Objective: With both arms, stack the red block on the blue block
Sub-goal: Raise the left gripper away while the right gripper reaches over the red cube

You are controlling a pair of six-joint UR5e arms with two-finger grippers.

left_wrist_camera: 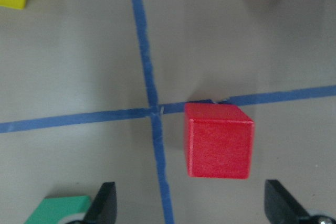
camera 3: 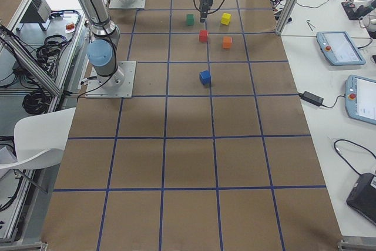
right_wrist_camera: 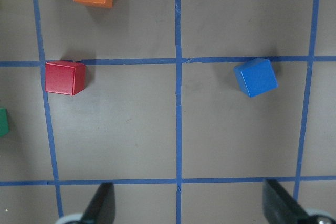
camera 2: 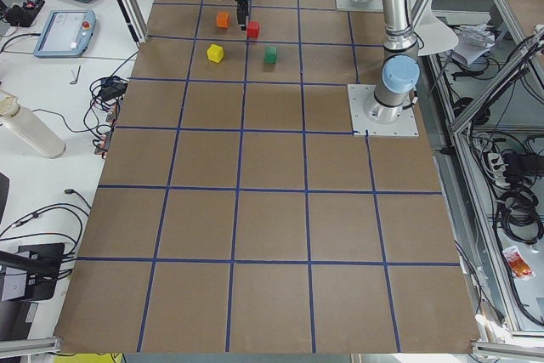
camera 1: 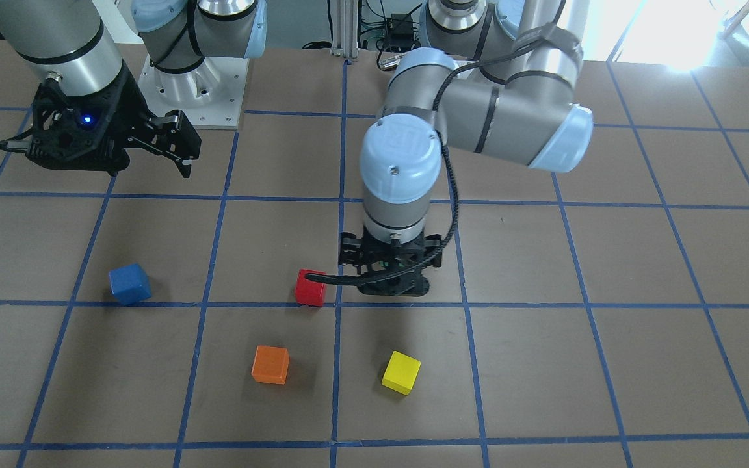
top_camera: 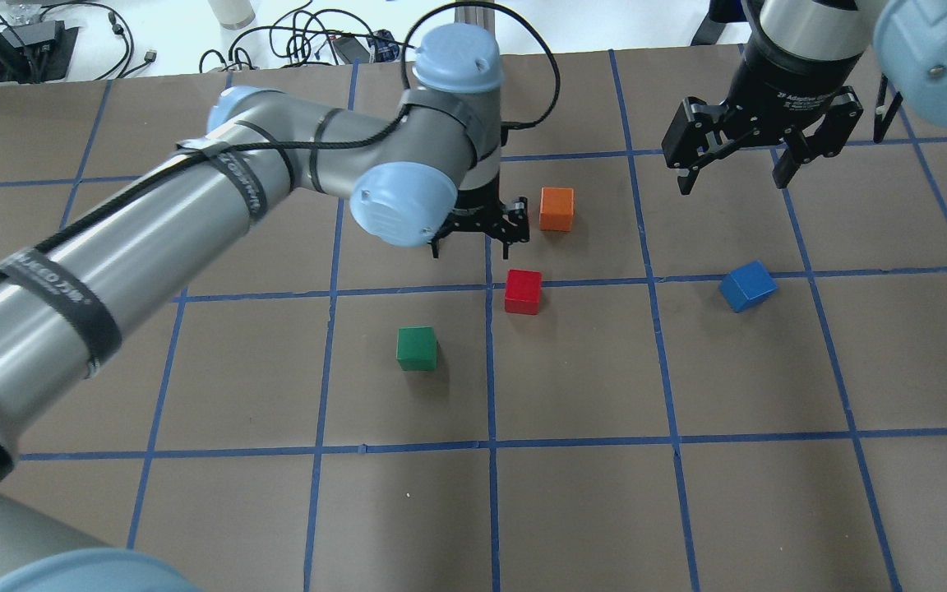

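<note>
The red block [camera 1: 310, 288] sits on the table beside a blue tape crossing; it also shows in the overhead view [top_camera: 523, 291] and the left wrist view [left_wrist_camera: 218, 141]. My left gripper [camera 1: 391, 283] hangs open and empty just beside it, well above the table, its fingertips [left_wrist_camera: 105, 205] spread wide short of the cube. The blue block [top_camera: 747, 285] lies turned at an angle, well apart from the red block, and also shows in the front view [camera 1: 130, 284] and the right wrist view [right_wrist_camera: 255, 77]. My right gripper [top_camera: 732, 181] is open and empty, raised above the table beyond the blue block.
An orange cube [top_camera: 556, 208] sits close to the left gripper on the far side. A green cube [top_camera: 417, 348] lies nearer the robot. A yellow cube [camera 1: 401, 372] lies near the orange one [camera 1: 270, 364]. The brown table [top_camera: 687, 493] carries a blue tape grid.
</note>
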